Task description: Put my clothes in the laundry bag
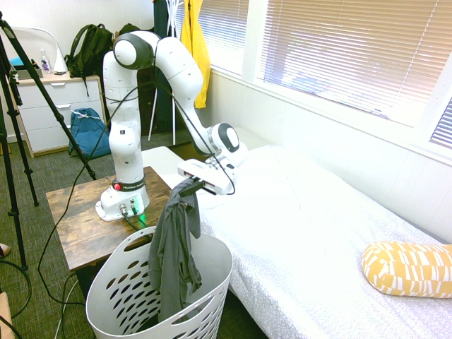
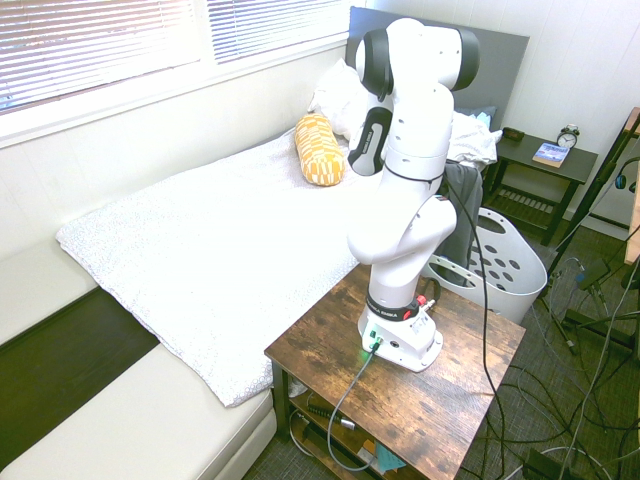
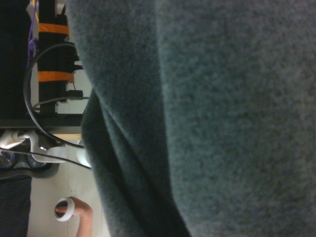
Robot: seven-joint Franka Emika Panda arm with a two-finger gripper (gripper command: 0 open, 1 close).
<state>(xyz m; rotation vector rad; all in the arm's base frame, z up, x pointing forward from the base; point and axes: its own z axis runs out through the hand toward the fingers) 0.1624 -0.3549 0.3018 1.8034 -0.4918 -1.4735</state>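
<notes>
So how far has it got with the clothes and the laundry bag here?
Partly there. The claw is shut on a grey garment, picked up and hanging over the white laundry bag, its lower end already dipping inside. Left: let go so it drops in fully. No other clothes show on the bed.

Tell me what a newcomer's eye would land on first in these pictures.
First, the white arm's gripper shut on a dark grey garment, which hangs from it down into the white laundry basket beside the bed. Next comes the yellow patterned pillow lying on the white bedspread under the blinds, then the yellow jacket hanging behind the arm.
</notes>
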